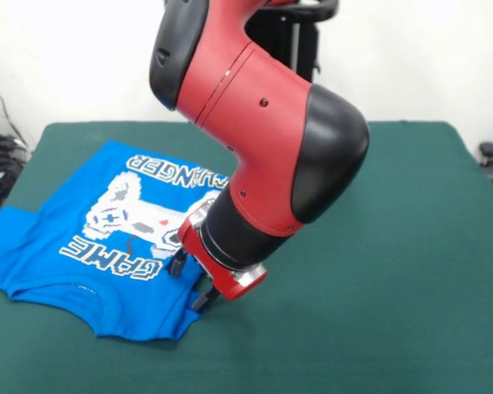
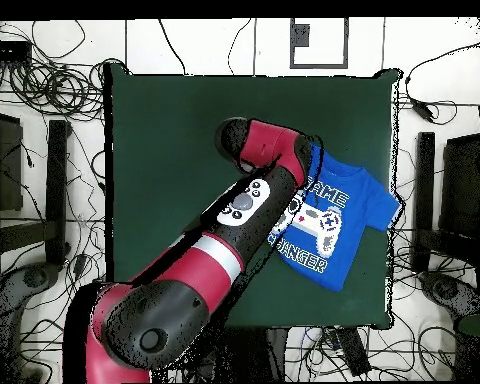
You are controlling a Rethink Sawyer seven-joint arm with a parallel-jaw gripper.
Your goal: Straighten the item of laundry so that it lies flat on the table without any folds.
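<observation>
The item of laundry (image 1: pixel 82 222), a bright blue T-shirt, lies print side up on the left part of the green table (image 1: pixel 378 271). Its white "GAME CHANGER" lettering and controller print show. One sleeve reaches the table's left edge. My gripper (image 1: pixel 190 281) hangs under the red wrist, right over the shirt's right edge, with its two black fingertips (image 1: pixel 178 264) apart and low on the cloth. In the overhead view the shirt (image 2: pixel 349 205) lies by the table's (image 2: pixel 164 130) right side, and the arm covers its left part and hides the gripper.
The bulky red and black arm (image 1: pixel 263 123) leans across the middle of the table. Cables and black stands (image 2: pixel 44 190) surround the table on the floor. The table's edge (image 1: pixel 0 205) runs right beside the shirt.
</observation>
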